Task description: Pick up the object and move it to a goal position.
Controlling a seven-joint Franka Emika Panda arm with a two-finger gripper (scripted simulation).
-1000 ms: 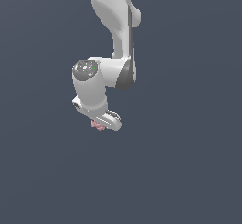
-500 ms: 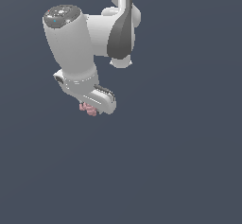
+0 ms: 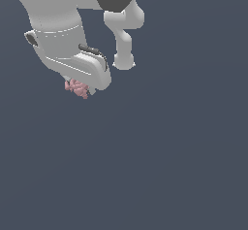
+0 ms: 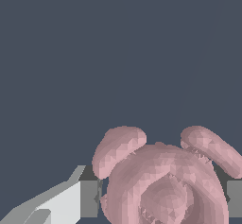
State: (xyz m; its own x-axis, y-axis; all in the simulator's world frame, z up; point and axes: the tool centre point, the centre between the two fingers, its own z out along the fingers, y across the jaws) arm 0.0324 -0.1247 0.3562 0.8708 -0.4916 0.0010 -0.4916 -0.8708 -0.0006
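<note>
The pink lumpy object [image 3: 76, 88] sticks out from under my white gripper [image 3: 80, 89] in the upper left of the exterior view. Its fingertips show there below the hand. In the wrist view the pink object [image 4: 163, 180] fills the space between two grey finger pads [image 4: 88, 198], one on each side, and both press against it. Its rounded lobes stick out past the pads. The gripper [image 4: 160, 198] is shut on the object and holds it in the air.
A plain dark grey-blue surface [image 3: 169, 166] fills the background. The arm's white links [image 3: 123, 35] and dark joint cover stand at the top of the exterior view.
The arm has moved up and towards the exterior view's left and closer to the camera, carrying the pink object with it. The grip has not changed.
</note>
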